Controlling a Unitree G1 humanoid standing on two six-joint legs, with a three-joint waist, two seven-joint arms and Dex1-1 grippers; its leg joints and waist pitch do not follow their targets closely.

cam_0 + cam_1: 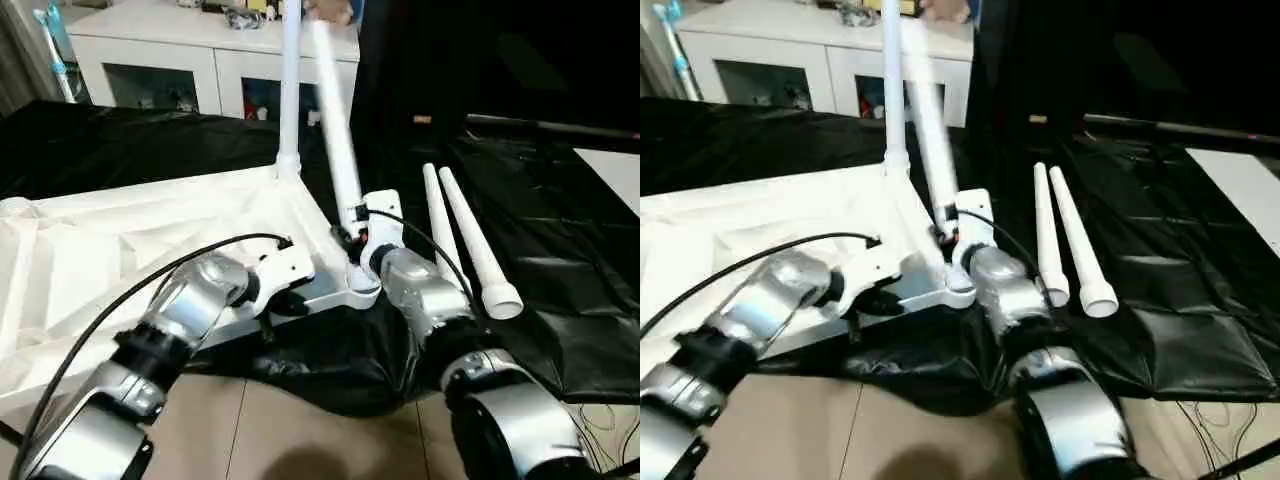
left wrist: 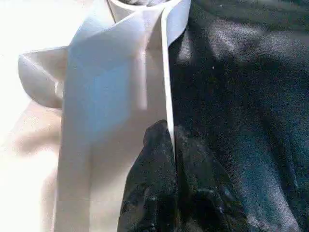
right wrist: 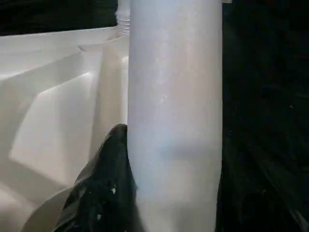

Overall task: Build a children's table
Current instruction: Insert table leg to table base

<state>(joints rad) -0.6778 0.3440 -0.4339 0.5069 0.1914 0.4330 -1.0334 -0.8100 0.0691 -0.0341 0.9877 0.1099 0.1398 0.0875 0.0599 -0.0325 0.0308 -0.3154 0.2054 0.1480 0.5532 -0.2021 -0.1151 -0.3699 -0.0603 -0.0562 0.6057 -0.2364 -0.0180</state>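
Observation:
The white tabletop (image 1: 120, 250) lies upside down on a black sheet. One white leg (image 1: 289, 90) stands upright in its far corner socket. A second leg (image 1: 336, 140) leans, its foot at the near corner socket (image 1: 362, 292). My right gripper (image 1: 352, 232) is shut on this leaning leg low down; in the right wrist view the leg (image 3: 174, 121) sits beside a black finger (image 3: 104, 188). At the tabletop's near rim (image 2: 166, 72) my left gripper (image 1: 287, 300) is pinched shut on the thin edge. Two more legs (image 1: 470, 240) lie loose on the sheet to the right.
A white cabinet (image 1: 200, 60) with glass doors stands behind the tabletop. A pinkish-brown thing on the cabinet shows near the upper end of the leaning leg. The black sheet (image 1: 560, 260) covers the surface; bare floor (image 1: 300, 430) lies near my arms.

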